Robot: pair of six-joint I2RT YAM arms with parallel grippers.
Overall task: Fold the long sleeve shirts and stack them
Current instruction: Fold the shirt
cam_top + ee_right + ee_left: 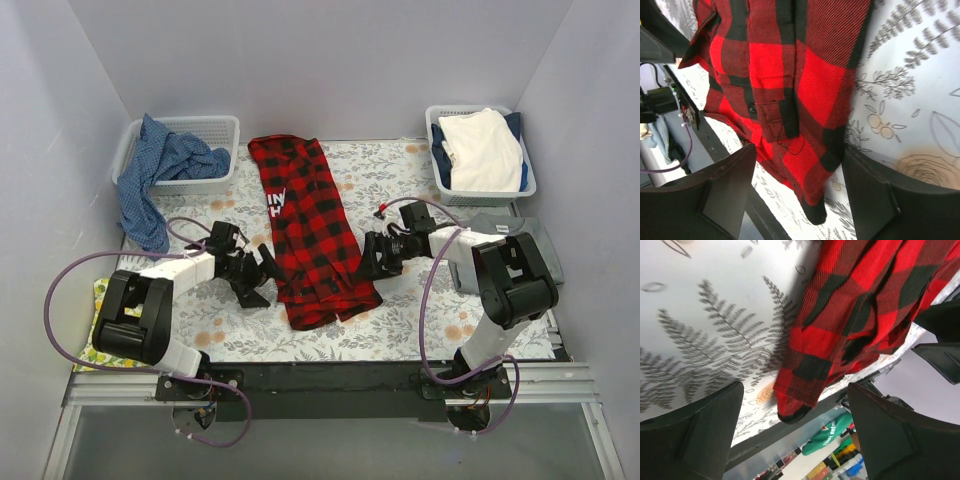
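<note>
The red-and-black plaid flannel shirt [308,230] with white lettering lies folded into a long strip down the middle of the floral mat [400,320]. My left gripper [268,270] is open just left of the shirt's lower part; its wrist view shows the shirt's hem corner [805,385] between the open fingers. My right gripper [366,262] is open just right of the shirt's lower part; its wrist view shows the plaid cloth [790,100] between the fingers. A grey collared shirt [520,245] lies at the right edge, partly hidden by my right arm.
A white basket [185,150] at the back left holds a blue cloth [150,185] that spills onto the mat. A basket [480,160] at the back right holds cream-white and navy cloth. A yellow lemon-print cloth [100,300] lies at the left edge.
</note>
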